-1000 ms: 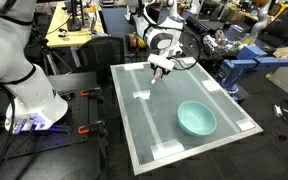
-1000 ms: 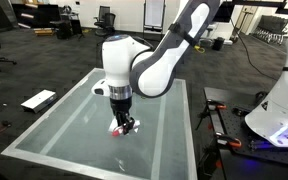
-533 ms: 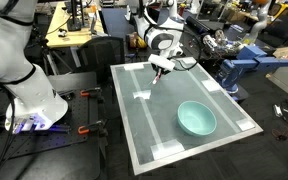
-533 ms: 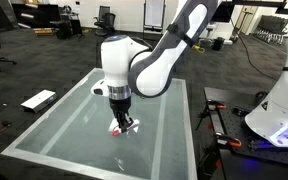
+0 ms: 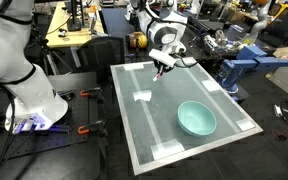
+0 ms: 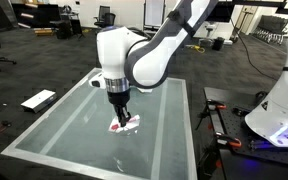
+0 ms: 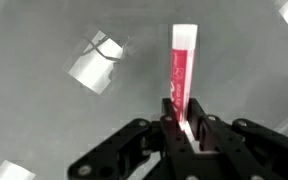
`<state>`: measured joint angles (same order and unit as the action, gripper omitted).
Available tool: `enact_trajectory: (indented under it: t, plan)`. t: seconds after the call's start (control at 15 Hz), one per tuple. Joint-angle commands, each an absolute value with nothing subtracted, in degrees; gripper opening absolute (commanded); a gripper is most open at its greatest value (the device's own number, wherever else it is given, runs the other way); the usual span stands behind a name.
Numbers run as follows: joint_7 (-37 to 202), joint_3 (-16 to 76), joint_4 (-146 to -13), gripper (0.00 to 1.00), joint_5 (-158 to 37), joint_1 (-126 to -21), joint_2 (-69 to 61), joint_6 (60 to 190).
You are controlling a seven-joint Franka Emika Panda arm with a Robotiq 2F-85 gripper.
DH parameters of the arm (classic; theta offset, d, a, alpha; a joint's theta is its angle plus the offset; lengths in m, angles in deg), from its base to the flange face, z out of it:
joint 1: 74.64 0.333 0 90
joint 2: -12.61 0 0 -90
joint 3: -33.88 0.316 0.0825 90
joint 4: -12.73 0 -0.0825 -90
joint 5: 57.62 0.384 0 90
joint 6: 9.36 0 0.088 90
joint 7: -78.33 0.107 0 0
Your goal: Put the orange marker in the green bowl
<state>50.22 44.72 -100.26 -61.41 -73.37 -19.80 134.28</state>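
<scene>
**Orange marker pinched in the gripper, well apart from the green bowl**

Starting at the left of an exterior view, a white tape patch [image 5: 141, 97] is stuck to the glassy surface [image 5: 149, 130], left of and farther back than the green bowl [image 5: 196, 119]. Farther back again from the bowl, the gripper [image 5: 162, 68] is pointed down over the surface, and the orange marker [image 5: 161, 73] is clamped in it. The bowl is sat on the surface, well apart from the marker.

In the wrist view a tape patch [image 7: 94, 68] is seen left of the marker [image 7: 181, 65]. The marker is gripped near its middle between the black fingers [image 7: 172, 122], with an end sticking out on each side.

In an exterior view the marker [image 6: 123, 125] is held low over the surface, tilted. Whether it's touching can't be told.
</scene>
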Motion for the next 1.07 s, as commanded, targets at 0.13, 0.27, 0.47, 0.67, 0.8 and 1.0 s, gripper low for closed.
enact_trajectory:
  t: [0.13,0.27,0.47,0.67,0.8,1.0]
  plan:
    - [62.55,41.81,-105.18,0.05,-60.74,-72.62,-10.58,135.3]
    - [66.64,40.49,-106.65,0.05,-60.75,-72.55,-7.89,135.9]
    - [71.79,38.24,-108.95,0.05,-61.41,-72.59,-3.87,136.59]
    - [74.86,36.21,-110.25,0.05,-62.07,-72.92,-0.77,136.17]
    - [75.9,34.9,-111.03,0.05,-62.48,-73.28,1.33,135.59]
    - [76.07,32.91,-111.87,0.05,-62.43,-74.42,4.02,134.89]
